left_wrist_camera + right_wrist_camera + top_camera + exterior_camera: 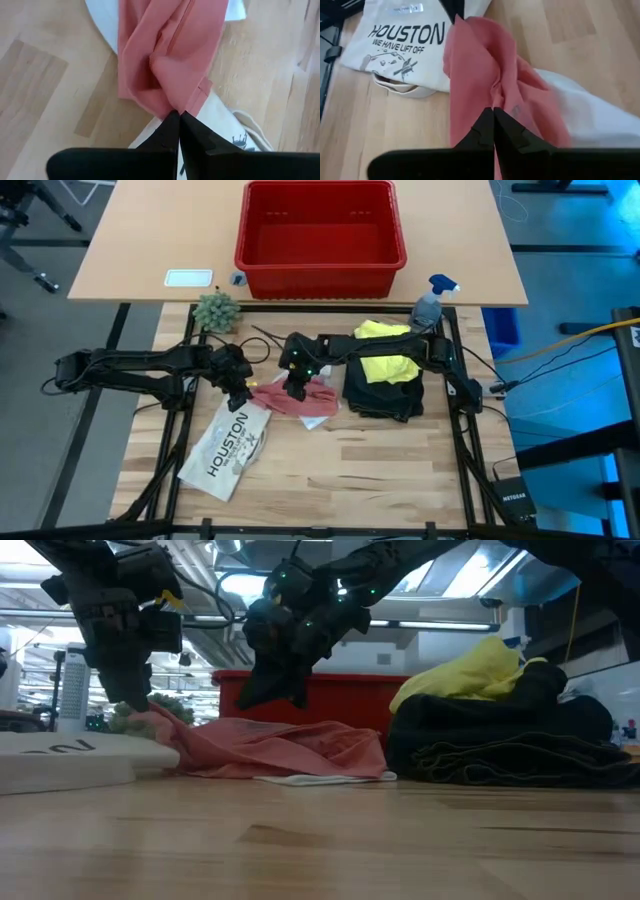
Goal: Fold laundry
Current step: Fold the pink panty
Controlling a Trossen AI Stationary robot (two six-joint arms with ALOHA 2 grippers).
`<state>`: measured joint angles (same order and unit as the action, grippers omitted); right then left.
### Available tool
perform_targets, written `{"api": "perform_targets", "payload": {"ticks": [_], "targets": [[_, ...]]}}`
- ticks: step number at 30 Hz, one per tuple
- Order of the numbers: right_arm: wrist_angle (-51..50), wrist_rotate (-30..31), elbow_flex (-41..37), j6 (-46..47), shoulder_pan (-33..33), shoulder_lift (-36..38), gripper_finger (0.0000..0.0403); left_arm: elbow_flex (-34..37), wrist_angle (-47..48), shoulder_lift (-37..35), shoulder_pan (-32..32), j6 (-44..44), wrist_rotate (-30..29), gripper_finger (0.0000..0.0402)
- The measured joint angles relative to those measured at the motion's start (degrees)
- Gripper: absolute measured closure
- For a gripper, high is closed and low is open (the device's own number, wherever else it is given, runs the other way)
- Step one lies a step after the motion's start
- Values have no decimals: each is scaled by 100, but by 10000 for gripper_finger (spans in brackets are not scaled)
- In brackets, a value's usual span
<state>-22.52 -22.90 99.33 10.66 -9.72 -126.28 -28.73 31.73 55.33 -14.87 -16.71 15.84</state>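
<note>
The high view looks down at a slant on the whole bench (pixel 330 480) from well above. The low view sits at bench-top level near one edge, facing level across the surface into the room behind. Each wrist view looks from close range past its own arm's fingers down at the bench. All four views share the pink cloth (pixel 300 398); the high, low and right wrist views share the HOUSTON bag (pixel 405 45).

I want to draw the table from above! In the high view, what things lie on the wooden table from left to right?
HOUSTON bag → pink cloth, pinched by both grippers, left and right → black trousers with yellow T-shirt on top.
</note>
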Motion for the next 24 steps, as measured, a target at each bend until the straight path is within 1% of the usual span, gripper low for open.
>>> {"api": "perform_targets", "payload": {"ticks": [5,9,17,20,22,24], "targets": [[2,250,0,1,-95,0,403,-1,-367,0,0,-2,12,401],[48,268,0,0,-208,0,403,-2,-458,0,0,-52,26,401],[-26,31,2,-35,-273,-129,403,-2,-433,0,0,-50,26,401],[-69,-123,0,-28,-267,-260,403,-2,-431,0,0,-49,26,401],[-192,-333,-7,66,-261,-282,403,-2,-422,2,0,-50,26,401],[-193,-388,-6,65,-206,-275,403,-2,-421,0,0,-50,26,401]]}}
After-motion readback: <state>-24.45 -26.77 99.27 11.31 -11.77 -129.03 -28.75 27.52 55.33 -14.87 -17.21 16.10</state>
